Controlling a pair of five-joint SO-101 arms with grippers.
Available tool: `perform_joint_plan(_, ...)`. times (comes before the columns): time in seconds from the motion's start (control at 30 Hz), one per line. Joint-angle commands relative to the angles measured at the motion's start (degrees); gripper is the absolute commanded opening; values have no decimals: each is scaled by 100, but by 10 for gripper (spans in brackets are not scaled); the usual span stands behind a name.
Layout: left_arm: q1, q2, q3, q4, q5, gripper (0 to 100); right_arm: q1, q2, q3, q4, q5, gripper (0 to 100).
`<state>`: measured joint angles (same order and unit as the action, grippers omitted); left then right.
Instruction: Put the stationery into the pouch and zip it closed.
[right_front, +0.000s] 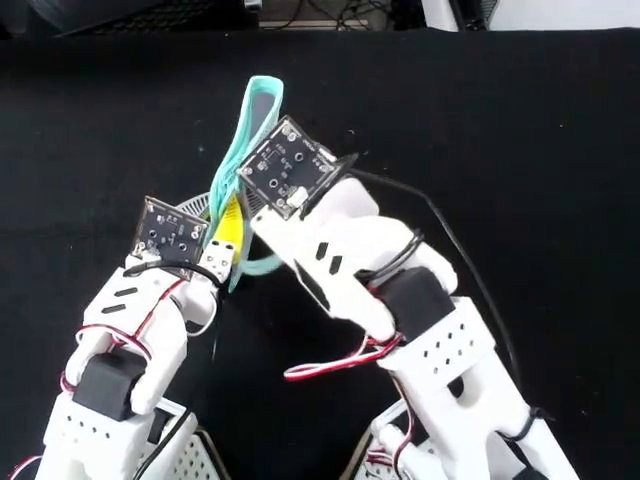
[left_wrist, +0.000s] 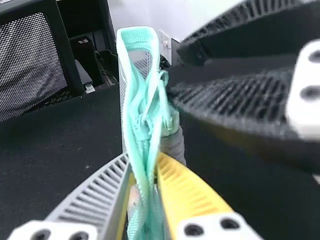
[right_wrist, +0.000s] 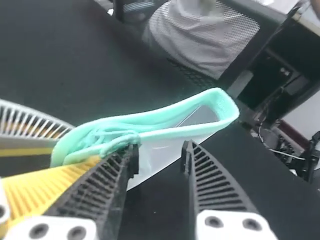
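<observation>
Right arm (right_front: 400, 290) sits closest under the overhead camera, big and white, angled in across the middle, with the left arm (right_front: 140, 320) beside it, so both wrists meet at one spot. Beneath them spreads the black worktop (right_front: 520, 140), with plenty of bare surface out to either side and its far edge running a little beyond the meeting point. Now the pouch (right_front: 262, 100): teal-trimmed, clear-sided, standing on its long edge and stretching away from the arms toward that far edge. Whether it rests on the worktop or hangs just off it I cannot tell, and I cannot make out what it holds either. On to the left hand (left_wrist: 143, 162): grey and yellow jaws pinched tight on the pouch's near end, anchoring it. And the right hand (right_wrist: 160, 146): black jaws a narrow gap apart, gripping nothing, one tip right against the bunched teal I take for the zip pull (right_wrist: 116, 140). My read is that we're at the zipping step, one hand bracing, the other lined up on the pull. The next move, I'd say, calls for the right hand to close squarely on that small tab and draw it along the seam while the left hand's clamp takes the strain. Room is tight where it matters. The two hands sit almost touching, so the free travel is outward along the pouch, and the far edge caps that run. One small thing to watch is the black cable (right_front: 455, 235) trailing beside the right arm.
</observation>
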<state>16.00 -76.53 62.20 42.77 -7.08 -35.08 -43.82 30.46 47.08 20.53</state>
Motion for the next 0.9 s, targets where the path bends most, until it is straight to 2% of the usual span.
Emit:
perform_joint_plan(0.0, 48, 18, -127, 62, 0, 30, -167, -13, -171, 158, 0, 164)
perform_joint_plan(0.33, 13, 18, -92, 62, 9, 30, -123, 426, -198, -211, 0, 163)
perform_joint_plan(0.57, 66, 18, -92, 70, 0, 30, 316, 734, -198, -730, -53, 163)
perform_joint_plan(0.67, 66, 18, -92, 70, 9, 30, 536, 734, -259, -712, -62, 163)
perform_joint_plan(0.87, 4, 18, -84, 62, -9, 30, 536, 725, -303, -492, -369, 163)
